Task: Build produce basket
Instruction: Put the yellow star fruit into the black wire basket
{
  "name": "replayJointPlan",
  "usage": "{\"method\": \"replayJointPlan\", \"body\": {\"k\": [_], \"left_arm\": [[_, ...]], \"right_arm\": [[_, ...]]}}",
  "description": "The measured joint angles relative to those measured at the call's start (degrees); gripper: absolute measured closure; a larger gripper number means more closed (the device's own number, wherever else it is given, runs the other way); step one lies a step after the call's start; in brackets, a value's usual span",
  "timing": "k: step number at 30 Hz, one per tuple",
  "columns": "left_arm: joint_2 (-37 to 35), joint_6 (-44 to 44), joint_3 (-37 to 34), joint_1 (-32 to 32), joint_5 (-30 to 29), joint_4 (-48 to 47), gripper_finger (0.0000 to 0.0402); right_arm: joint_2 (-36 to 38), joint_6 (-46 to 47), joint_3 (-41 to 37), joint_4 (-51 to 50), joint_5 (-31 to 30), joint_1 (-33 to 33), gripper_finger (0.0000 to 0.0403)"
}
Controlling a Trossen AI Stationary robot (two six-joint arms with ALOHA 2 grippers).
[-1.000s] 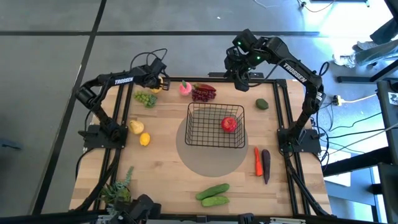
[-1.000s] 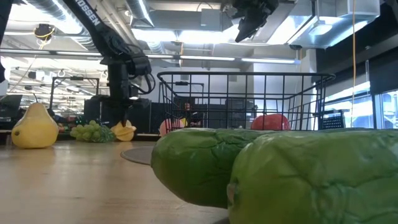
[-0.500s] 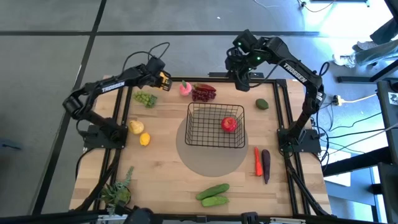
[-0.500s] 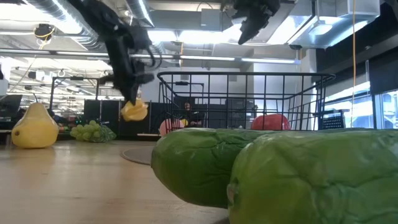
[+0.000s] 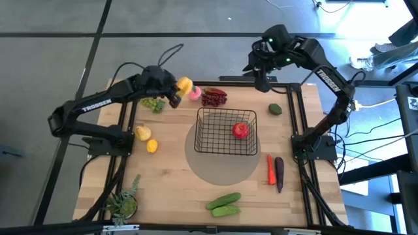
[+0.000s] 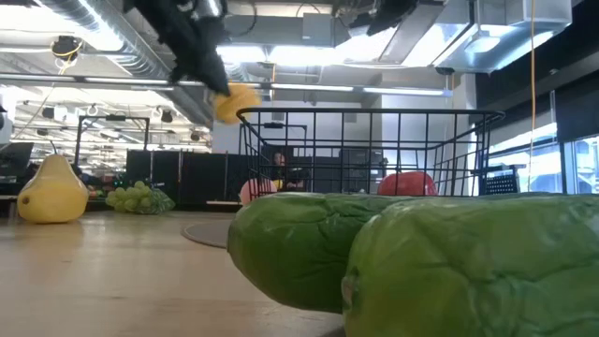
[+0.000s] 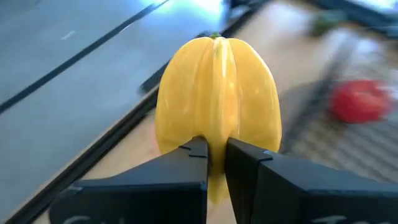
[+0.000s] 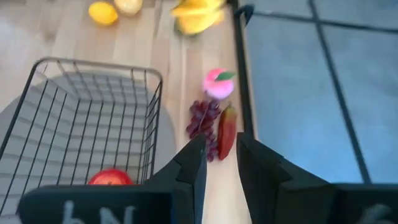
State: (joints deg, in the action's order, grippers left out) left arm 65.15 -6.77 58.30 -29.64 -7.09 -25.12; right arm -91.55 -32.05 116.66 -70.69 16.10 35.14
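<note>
A black wire basket (image 5: 226, 111) stands mid-table on a grey round mat, with a red apple (image 5: 241, 130) inside. My left gripper (image 5: 176, 91) hangs over the far left part of the table, left of the basket, shut on a yellow ridged fruit (image 7: 214, 93). In the low view that fruit (image 6: 234, 101) hangs about level with the basket's rim. My right gripper (image 8: 221, 155) is raised over the table's far edge, behind the basket, its fingers apart with nothing between them. My left gripper pinches one raised ridge of the yellow fruit at the end nearest the gripper (image 7: 214, 163) between its two fingers. The fingers slant downward toward the basket side. The fruit sticks out past the fingertips, lifted clear of the table.
At the far edge lie green grapes (image 5: 153, 103), a pink peach (image 5: 194, 93) and purple grapes (image 5: 213, 98). At the left lie a pear (image 5: 143, 134) and a lemon (image 5: 151, 146); at the right a green fruit (image 5: 275, 109), carrot (image 5: 270, 168) and eggplant (image 5: 279, 173). Cucumbers (image 5: 224, 203) and a potted plant (image 5: 124, 199) are near.
My left gripper has risen from the tabletop with the yellow fruit and swung toward the basket, turning as it went; the fruit is now lifted clear, near rim height. My right gripper has moved a little up and toward the table's right.
</note>
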Motion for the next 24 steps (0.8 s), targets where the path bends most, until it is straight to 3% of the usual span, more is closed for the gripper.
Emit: {"method": "replayJointPlan", "body": {"k": [11, 24], "left_arm": [[4.27, 5.59, 0.02, 10.8, 10.51, 17.45, 0.0392], [22.57, 7.05, 0.0, 14.06, 20.87, 32.27, 0.0392]], "right_arm": [[1.4, 0.39, 0.0, 0.61, -0.07, 0.0, 0.032], [1.38, 0.37, 0.0, -0.06, -0.07, 0.0, 0.032]]}}
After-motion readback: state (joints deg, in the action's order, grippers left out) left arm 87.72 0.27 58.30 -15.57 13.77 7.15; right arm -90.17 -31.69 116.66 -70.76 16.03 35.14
